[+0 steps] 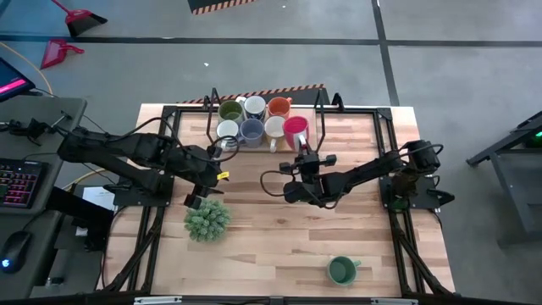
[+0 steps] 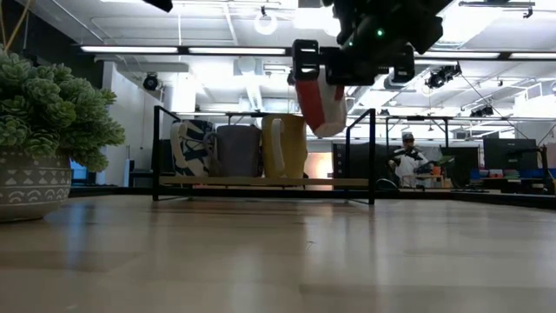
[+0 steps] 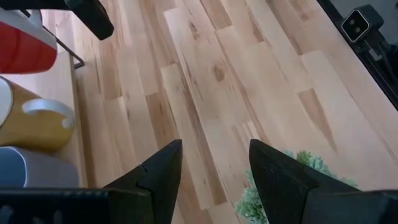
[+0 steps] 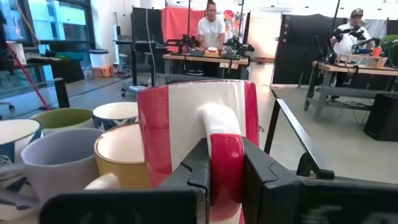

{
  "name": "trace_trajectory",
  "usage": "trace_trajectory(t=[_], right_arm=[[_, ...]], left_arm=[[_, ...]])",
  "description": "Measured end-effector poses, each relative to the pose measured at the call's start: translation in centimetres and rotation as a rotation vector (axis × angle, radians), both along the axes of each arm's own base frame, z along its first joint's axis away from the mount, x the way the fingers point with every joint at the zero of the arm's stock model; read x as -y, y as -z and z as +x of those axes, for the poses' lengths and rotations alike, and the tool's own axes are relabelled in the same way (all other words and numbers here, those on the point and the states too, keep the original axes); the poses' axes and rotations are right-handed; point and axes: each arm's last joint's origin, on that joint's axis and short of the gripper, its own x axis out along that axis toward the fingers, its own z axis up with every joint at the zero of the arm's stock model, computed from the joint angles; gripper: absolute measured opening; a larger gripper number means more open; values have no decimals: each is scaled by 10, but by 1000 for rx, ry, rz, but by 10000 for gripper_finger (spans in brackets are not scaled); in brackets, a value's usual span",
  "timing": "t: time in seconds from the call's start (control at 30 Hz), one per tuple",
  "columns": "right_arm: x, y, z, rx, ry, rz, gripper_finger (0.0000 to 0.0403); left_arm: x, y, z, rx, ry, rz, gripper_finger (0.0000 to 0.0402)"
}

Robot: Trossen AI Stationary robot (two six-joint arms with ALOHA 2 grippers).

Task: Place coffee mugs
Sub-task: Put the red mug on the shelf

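A red-and-white coffee mug (image 4: 193,130) hangs over the right end of the rack's near row (image 1: 295,131), with my right gripper (image 4: 225,162) shut on it. The black-framed rack (image 2: 261,182) at the far edge holds several other mugs: olive green (image 1: 229,109), white (image 1: 254,106), orange (image 1: 279,107), white (image 1: 227,130), grey-blue (image 1: 251,131) and cream-yellow (image 1: 273,127). A dark green mug (image 1: 341,271) stands upright on the table near the front edge. My left gripper (image 3: 214,155) hovers open over bare table beside the plant, holding nothing. My right gripper pinches the mug's handle (image 4: 221,140) between its two fingers, one on each side of the loop. The fingers lie level and come from the table's near side. The mug (image 2: 320,104) hangs clear above the rack's shelf, mouth up and slightly tilted.
A bushy green plant in a patterned pot (image 1: 207,219) stands left of centre, just below my left gripper (image 1: 196,202). The rack's upright posts (image 2: 373,156) flank the held mug. Bare wood lies across the middle and right of the table. People work at benches in the room beyond.
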Motion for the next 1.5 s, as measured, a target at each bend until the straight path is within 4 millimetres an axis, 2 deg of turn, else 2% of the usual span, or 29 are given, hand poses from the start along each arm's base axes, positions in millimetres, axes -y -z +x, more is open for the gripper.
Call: trace_trajectory(t=[0.43,0.67,0.77,0.9,1.07,1.27,1.5], right_arm=[[-4,2,-4,-101,-14,-20,20],[-7,2,-4,-101,-20,-21,20],[-17,2,-5,-72,-54,-12,20],[-40,1,-8,-14,-136,13,20],[-66,1,-9,51,-299,124,20],[-75,18,-3,90,-393,229,20],[-82,47,12,110,-429,249,20]], left_arm=[[0,2,-2,-31,-6,0,177],[-1,4,-4,-57,-14,-1,177],[-1,4,-4,-57,-13,-1,177],[-1,3,-4,-56,-16,4,177],[-1,3,-3,-38,5,26,177],[-1,0,0,-1,5,21,177],[0,-3,3,43,4,14,177]])
